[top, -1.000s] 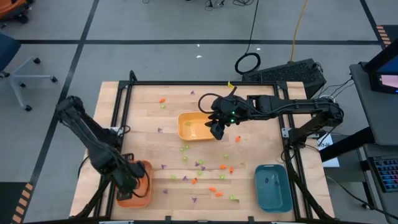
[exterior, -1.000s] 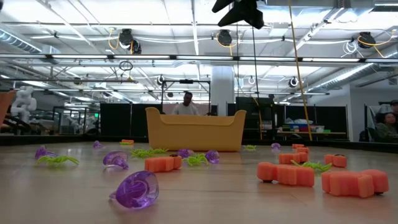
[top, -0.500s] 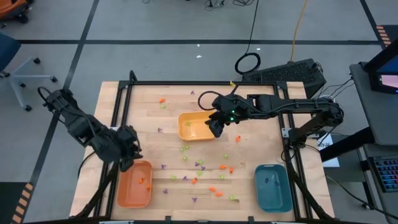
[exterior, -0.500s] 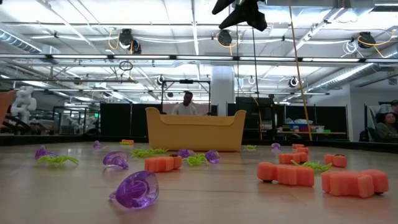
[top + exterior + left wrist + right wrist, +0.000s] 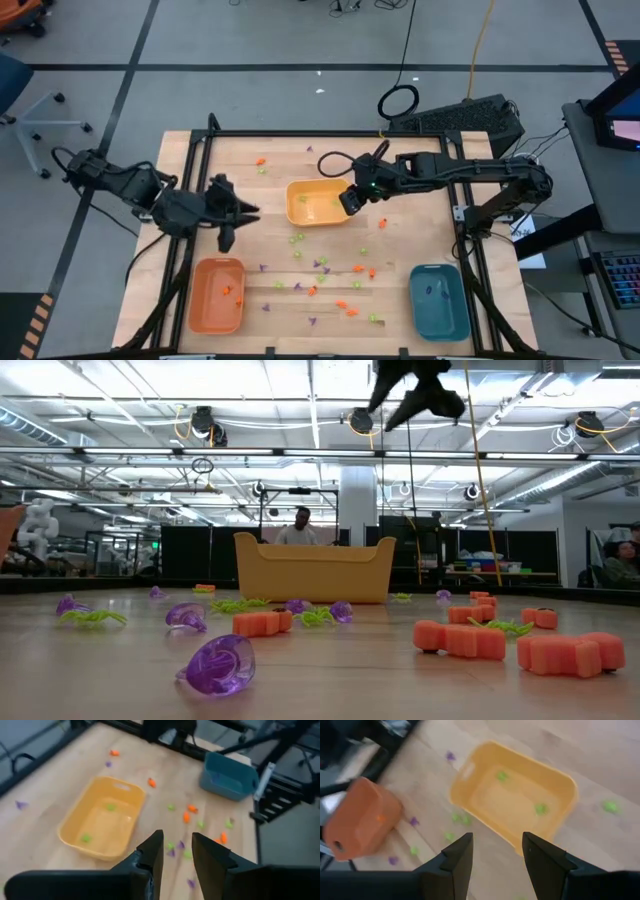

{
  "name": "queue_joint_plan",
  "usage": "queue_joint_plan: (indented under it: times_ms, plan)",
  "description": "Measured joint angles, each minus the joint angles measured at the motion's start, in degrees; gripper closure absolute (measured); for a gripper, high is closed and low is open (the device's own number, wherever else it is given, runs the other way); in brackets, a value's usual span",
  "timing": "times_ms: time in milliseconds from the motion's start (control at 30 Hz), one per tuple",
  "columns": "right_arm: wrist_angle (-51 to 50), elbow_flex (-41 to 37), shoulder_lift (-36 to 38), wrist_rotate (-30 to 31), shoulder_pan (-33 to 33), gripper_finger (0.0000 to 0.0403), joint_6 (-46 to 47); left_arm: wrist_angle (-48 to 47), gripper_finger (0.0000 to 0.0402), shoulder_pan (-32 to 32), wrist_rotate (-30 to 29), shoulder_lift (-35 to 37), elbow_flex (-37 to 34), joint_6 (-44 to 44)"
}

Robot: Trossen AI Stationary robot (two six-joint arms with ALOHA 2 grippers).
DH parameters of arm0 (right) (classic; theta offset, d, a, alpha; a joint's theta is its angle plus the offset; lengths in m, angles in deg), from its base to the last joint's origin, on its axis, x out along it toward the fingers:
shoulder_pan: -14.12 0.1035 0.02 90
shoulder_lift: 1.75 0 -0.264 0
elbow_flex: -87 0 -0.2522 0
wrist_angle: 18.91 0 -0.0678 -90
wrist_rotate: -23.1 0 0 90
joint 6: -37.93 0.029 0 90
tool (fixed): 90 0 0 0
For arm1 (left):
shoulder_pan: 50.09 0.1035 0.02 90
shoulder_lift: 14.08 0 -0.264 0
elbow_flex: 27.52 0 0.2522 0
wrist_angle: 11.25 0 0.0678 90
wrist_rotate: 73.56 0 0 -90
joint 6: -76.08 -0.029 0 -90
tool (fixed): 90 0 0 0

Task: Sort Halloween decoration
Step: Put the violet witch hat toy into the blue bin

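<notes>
The Halloween decoration pieces (image 5: 325,270), tiny and orange, light green and purple, lie scattered on the wooden table between three trays. They show large in the low view, such as a purple ring (image 5: 220,663) and orange blocks (image 5: 462,639). The yellow tray (image 5: 300,213) holds a few green pieces, and the orange tray (image 5: 205,300) a few orange ones. The teal tray (image 5: 440,310) stands near right. My left gripper (image 5: 245,213) (image 5: 176,845) hangs left of the yellow tray, pointing toward it, open by a narrow gap and empty. My right gripper (image 5: 348,203) (image 5: 496,847) hovers open over the yellow tray's right end.
Black frame rails (image 5: 195,190) run along the table's left, far and right sides. A keyboard (image 5: 470,115) lies off the table's right side, and a cable loop (image 5: 398,100) beyond the far edge. A person (image 5: 300,525) stands in the room behind the yellow tray (image 5: 312,570).
My left gripper has risen out of the orange tray, gone toward the far edge and then right toward the yellow tray, tipping from pointing down partway toward level. My right gripper has rolled at the wrist while staying over the yellow tray.
</notes>
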State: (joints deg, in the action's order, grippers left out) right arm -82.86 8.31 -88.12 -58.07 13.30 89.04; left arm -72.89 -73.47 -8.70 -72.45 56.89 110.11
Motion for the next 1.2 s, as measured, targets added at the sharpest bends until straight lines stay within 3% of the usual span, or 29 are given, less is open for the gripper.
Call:
queue_joint_plan:
  times_ms: [367, 633, 933, 1200]
  plan:
    - [-19.2, 0.0, 0.0, -3.0, -4.4, 0.0245, 6.1, -1.3, 0.032, 9.8, 5.2, 0.0, 0.0, -3.5]
    - [-22.7, 0.0, -0.4, -2.9, -17.1, 0.0245, 0.4, -2.6, 0.032, 13.7, 6.0, 0.0, 0.0, -4.9]
    - [-18.6, 0.0, -7.6, -4.0, -30.4, 0.0245, -23.3, -2.5, 0.032, 18.1, 5.9, -0.2, 0.0, -5.9]
    - [-18.7, 0.0, -18.1, -9.2, -33.4, 0.0245, -34.9, -2.4, 0.032, 20.0, 5.9, -1.0, 0.0, -4.4]
